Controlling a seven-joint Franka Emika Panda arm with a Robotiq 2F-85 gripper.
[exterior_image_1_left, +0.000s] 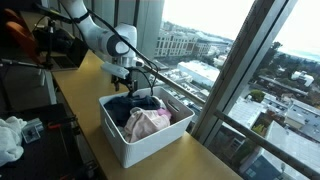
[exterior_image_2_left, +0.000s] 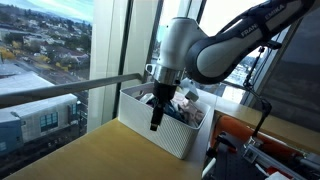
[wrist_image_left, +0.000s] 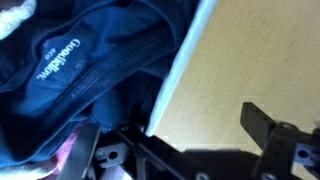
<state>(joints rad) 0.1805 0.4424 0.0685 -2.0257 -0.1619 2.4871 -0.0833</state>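
A white plastic basket (exterior_image_1_left: 122, 148) stands on the wooden counter (exterior_image_1_left: 85, 80) by the window; it also shows in an exterior view, the basket (exterior_image_2_left: 172, 137) seen from its near wall. A dark blue garment (exterior_image_1_left: 130, 103) and a pink one (exterior_image_1_left: 148, 122) lie in it. My gripper (exterior_image_1_left: 122, 78) hangs open over the basket's end rim, holding nothing. In the wrist view the blue garment (wrist_image_left: 80, 70) with a printed label fills the left, the white rim (wrist_image_left: 180, 75) runs diagonally, and my gripper (wrist_image_left: 170, 125) straddles that rim, one finger (wrist_image_left: 262, 125) over bare wood.
Tall window glass and a metal rail (exterior_image_2_left: 70, 88) run along the counter's far edge. Dark equipment and cables (exterior_image_1_left: 40, 45) sit at the counter's back. A white cloth (exterior_image_1_left: 10, 135) lies lower down beside the counter. An orange object (exterior_image_2_left: 245, 130) is off to one side of the counter.
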